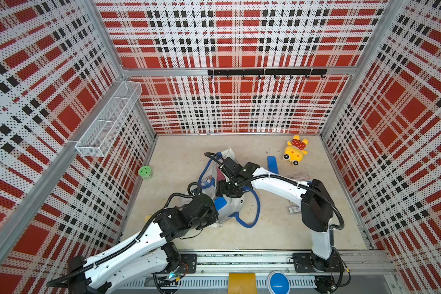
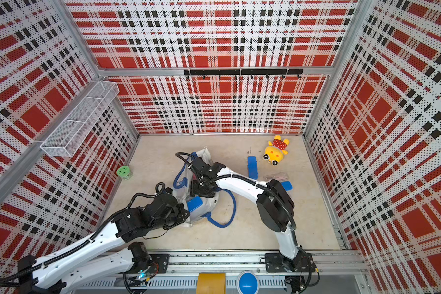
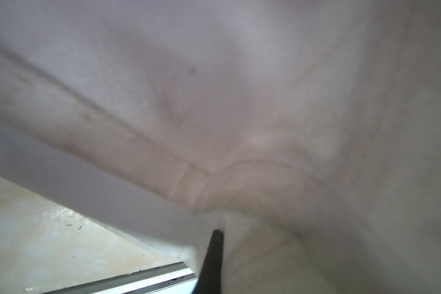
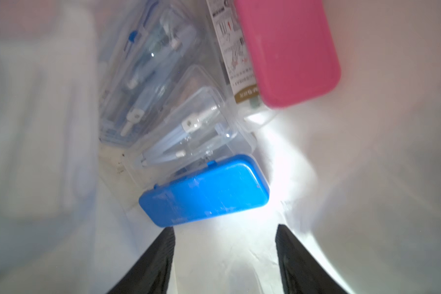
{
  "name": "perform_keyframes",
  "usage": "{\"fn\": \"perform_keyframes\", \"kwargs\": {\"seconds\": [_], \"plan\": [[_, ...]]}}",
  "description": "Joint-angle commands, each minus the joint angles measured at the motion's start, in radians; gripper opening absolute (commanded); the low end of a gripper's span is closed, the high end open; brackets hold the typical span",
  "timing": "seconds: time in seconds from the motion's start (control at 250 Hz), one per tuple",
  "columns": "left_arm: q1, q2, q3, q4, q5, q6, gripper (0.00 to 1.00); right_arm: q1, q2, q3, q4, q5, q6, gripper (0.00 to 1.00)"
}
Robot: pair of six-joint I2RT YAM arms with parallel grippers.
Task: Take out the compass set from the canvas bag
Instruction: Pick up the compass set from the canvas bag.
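The off-white canvas bag (image 1: 231, 212) (image 2: 205, 207) lies crumpled mid-table with blue loop handles (image 1: 256, 211). My left gripper (image 3: 220, 233) is shut on a fold of its canvas (image 3: 214, 127); only one finger (image 3: 213, 257) shows. My right gripper (image 4: 224, 229) is open inside the bag, nothing between its fingers; in a top view its fingertips are hidden in the bag's mouth. Just ahead of them lies a blue case (image 4: 204, 191) (image 1: 220, 203). Behind it are a clear case holding a compass set (image 4: 189, 132), a second clear compass case (image 4: 143, 84) and a pink case (image 4: 288, 51).
On the table right of the bag lie a blue case (image 1: 272, 164), a clear case (image 1: 299, 175) and another blue case (image 2: 287, 185) beside my right arm. A yellow plush toy (image 1: 295, 150) sits back right, a green roll (image 1: 145, 172) at the left wall under a wire basket (image 1: 107, 122).
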Motion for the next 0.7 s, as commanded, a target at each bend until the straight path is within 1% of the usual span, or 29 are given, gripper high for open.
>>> {"fn": "perform_keyframes", "kwargs": {"seconds": [0.0,0.112,0.252,0.332,0.528,0.696], "plan": [[-0.003,-0.014,-0.015,-0.013,-0.001,0.0,0.0,-0.002,0.058,-0.01,-0.039,0.01,0.022,0.72],[-0.006,-0.015,-0.017,-0.013,0.001,-0.001,0.0,-0.007,0.062,-0.075,0.044,-0.008,0.034,0.8],[-0.006,-0.017,-0.02,-0.013,0.002,-0.003,0.0,-0.014,0.088,-0.118,0.145,-0.06,0.026,0.87],[-0.008,-0.018,-0.022,-0.011,0.0,-0.006,0.0,-0.02,0.108,-0.127,0.187,-0.088,0.02,0.9],[-0.008,-0.018,-0.024,0.003,-0.009,-0.018,0.0,-0.038,0.141,-0.167,0.298,-0.22,0.022,0.89],[-0.007,-0.008,-0.018,0.016,-0.007,-0.022,0.0,-0.038,0.106,-0.228,0.418,-0.331,0.017,0.83]]}}
